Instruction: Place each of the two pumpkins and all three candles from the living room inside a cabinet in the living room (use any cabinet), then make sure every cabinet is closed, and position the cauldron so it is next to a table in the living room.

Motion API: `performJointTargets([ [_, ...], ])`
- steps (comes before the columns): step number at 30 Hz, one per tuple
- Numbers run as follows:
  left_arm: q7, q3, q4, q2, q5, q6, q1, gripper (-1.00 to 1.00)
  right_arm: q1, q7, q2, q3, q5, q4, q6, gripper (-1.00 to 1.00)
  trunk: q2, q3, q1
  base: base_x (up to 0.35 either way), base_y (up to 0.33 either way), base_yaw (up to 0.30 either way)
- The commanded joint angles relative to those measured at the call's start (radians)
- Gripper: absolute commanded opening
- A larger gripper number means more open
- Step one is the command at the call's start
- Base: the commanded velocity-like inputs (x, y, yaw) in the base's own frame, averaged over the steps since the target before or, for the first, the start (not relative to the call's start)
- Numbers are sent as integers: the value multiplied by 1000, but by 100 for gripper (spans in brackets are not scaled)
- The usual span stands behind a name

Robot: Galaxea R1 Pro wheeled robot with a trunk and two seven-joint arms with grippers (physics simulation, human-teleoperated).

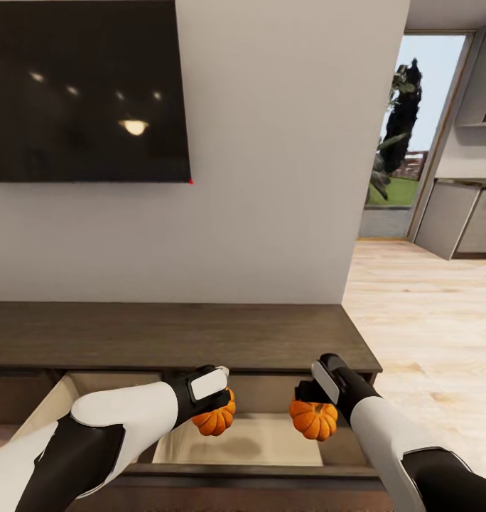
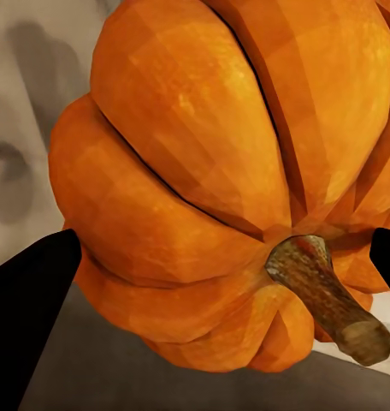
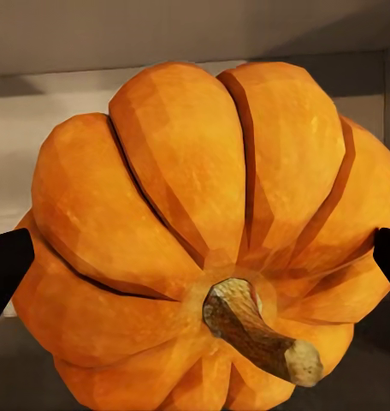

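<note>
Two orange ribbed pumpkins hang over an open drawer (image 1: 271, 441) of the long dark brown cabinet (image 1: 172, 334). My left gripper (image 1: 216, 411) is shut on the left pumpkin (image 1: 214, 419). My right gripper (image 1: 310, 409) is shut on the right pumpkin (image 1: 314, 419). In the left wrist view that pumpkin (image 2: 221, 180) sits between black fingertips (image 2: 32, 317), its brown stem pointing at the camera. In the right wrist view the other pumpkin (image 3: 203, 240) is held the same way, with the pale drawer inside behind it.
A second drawer (image 1: 65, 402) stands open at the left. A dark TV screen (image 1: 87, 89) hangs on the white wall above the cabinet. Light wood floor (image 1: 428, 320) runs off to the right toward grey kitchen units (image 1: 460, 217) and a glass door.
</note>
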Motion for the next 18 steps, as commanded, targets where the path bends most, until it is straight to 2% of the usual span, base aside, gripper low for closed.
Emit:
performJointTargets([
  [1, 3, -5, -1, 0, 0, 5, -1, -100, -1, -7, 0, 8, -9, 0, -8, -100, -1, -3, 0, 0, 0, 0],
  [18, 4, -5, -9, 0, 0, 4, -1, -100, -1, -7, 3, 15, -2, 37, -118, -100, -1, -29, 0, 0, 0, 18],
])
